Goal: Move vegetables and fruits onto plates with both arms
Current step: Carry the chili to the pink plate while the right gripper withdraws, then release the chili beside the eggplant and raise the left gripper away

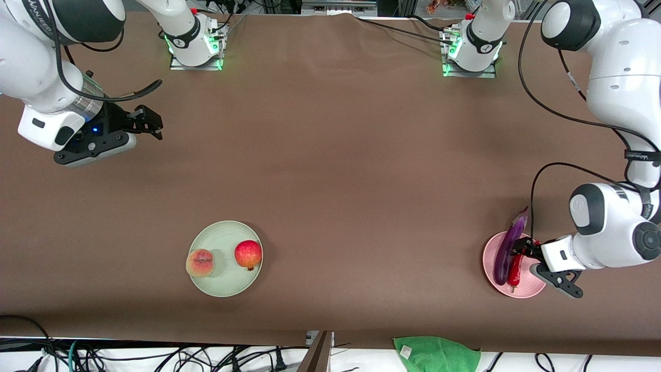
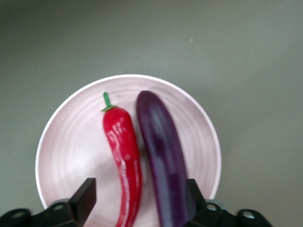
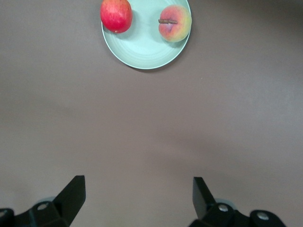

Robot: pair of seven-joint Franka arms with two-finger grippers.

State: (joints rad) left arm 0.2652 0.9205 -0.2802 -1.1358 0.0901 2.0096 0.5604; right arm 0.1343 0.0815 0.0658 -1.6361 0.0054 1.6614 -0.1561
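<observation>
With the peach [image 1: 200, 262] and pomegranate [image 1: 248, 254] on the green plate [image 1: 225, 285] and the eggplant [image 1: 509, 248] and chili [image 1: 515, 270] on the pink plate [image 1: 532, 289], the transfer appears complete; the left pincer [image 1: 520, 251] hangs open over the pink plate, and the right pincer [image 1: 155, 123] waits open above bare desk [image 1: 341, 170].

The left gripper [image 1: 520, 254] is held low at the left arm's end of the table, jaws spread wide, pointing almost straight down. The right gripper [image 1: 154, 123] is held above the table at the right arm's end, jaws parted; that arm waits.
</observation>
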